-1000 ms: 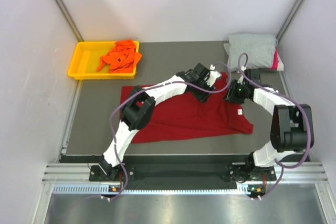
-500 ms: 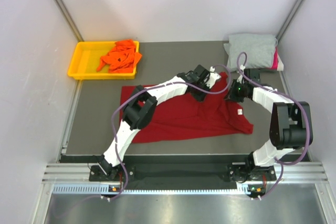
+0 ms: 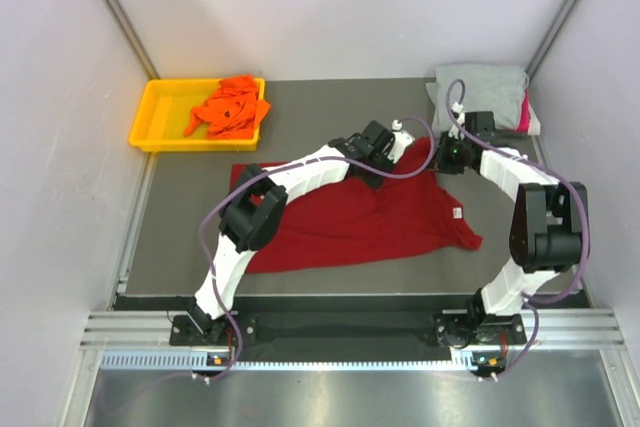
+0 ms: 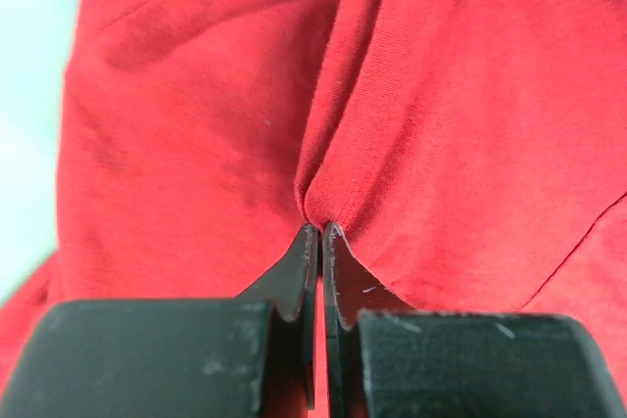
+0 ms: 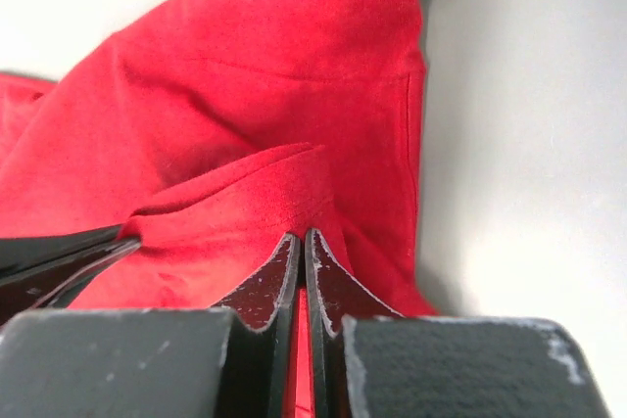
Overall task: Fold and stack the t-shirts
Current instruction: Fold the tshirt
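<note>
Pale walls [image 3: 330, 7], grey table [image 3: 190, 207]

The left arm [image 3: 300, 175] and right arm [image 3: 512, 176] have white shells broken by bulky black joint housings, with purple-grey cables [image 3: 582, 227] looping loose alongside. The left gripper [image 4: 320, 232] and right gripper [image 5: 302, 237] carry matte black wedge fingers tapering to thin tips, flecked with pale scuffs.
</note>
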Action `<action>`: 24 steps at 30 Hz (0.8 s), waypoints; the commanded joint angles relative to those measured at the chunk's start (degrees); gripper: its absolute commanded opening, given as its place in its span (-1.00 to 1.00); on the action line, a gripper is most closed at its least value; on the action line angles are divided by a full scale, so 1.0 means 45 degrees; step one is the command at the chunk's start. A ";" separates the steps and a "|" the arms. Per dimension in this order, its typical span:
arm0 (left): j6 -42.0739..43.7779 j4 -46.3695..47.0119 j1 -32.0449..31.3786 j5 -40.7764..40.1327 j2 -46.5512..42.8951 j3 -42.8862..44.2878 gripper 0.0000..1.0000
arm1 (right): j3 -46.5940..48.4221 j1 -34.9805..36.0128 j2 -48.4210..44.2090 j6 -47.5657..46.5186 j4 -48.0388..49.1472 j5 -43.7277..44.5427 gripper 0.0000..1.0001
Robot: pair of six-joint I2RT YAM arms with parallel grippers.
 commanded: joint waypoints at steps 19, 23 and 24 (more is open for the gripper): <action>0.1351 -0.0432 0.0216 -0.1678 -0.2925 -0.0903 0.25 | -0.0318 0.0272 -0.5824 0.1488 -0.4285 0.3706 -0.17; 0.2325 -0.1311 0.0197 -0.1227 -0.5034 -0.3010 0.25 | -0.3207 0.0429 -0.7619 0.2854 -0.4232 0.0903 -0.56; 0.2464 -0.1526 0.0197 -0.1246 -0.5850 -0.4099 0.25 | -0.3773 0.0448 -0.7857 0.3128 -0.3979 0.0454 -0.61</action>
